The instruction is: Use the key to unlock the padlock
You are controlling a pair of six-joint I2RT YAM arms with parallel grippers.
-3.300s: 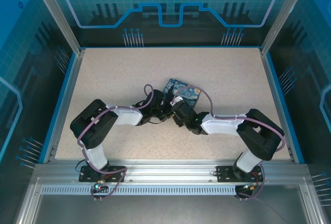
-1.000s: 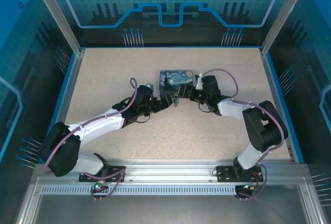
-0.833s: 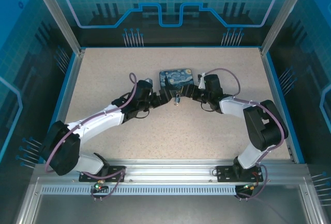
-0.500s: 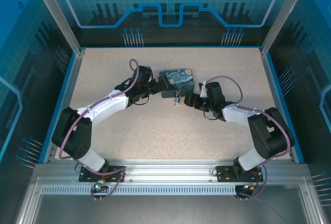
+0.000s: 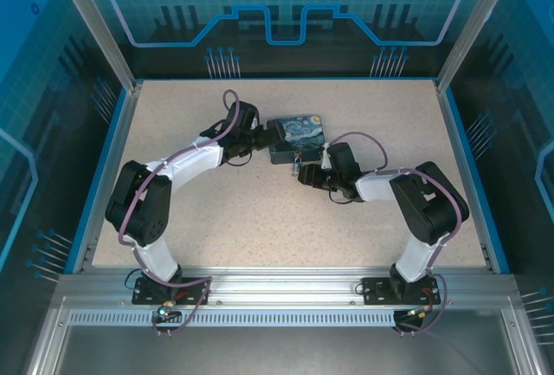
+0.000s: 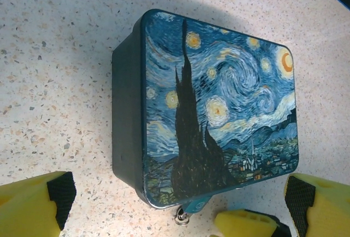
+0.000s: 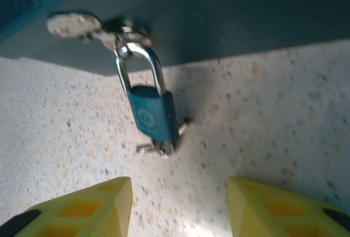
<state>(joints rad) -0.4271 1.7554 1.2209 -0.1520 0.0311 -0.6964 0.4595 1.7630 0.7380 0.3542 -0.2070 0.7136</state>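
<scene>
Covering the cell floor is a beige speckled counter [image 5: 260, 219], walled on three sides by translucent blue panels [image 5: 286, 11] with a printed circuit pattern, and an aluminium rail [image 5: 277, 288] runs along the near edge where both arm bases are bolted. Toward the back centre of the counter sits the rectangular dark-sided box [image 5: 297, 135] with a blue-and-yellow swirly night-sky lid, flat and closed. The top view shows both arms curling in on it, the left gripper [image 5: 264, 139] at its left end and the right gripper [image 5: 303, 172] just in front of its near long side; the lock is only a speck there. The left wrist view gives the full lid print [image 6: 219, 111]; the left gripper [image 6: 180, 193] is spread wide, holding nothing. The right wrist view gives detail: the small blue-bodied padlock [image 7: 153, 115] with a silver shackle hangs from the hasp on the dark box wall and lies on the counter, shackle closed. The tiny silver metal key [image 7: 159, 148] is at the lock's bottom end, apparently in the keyhole. The right gripper [image 7: 180, 193] is parted and empty, just short of the padlock.
</scene>
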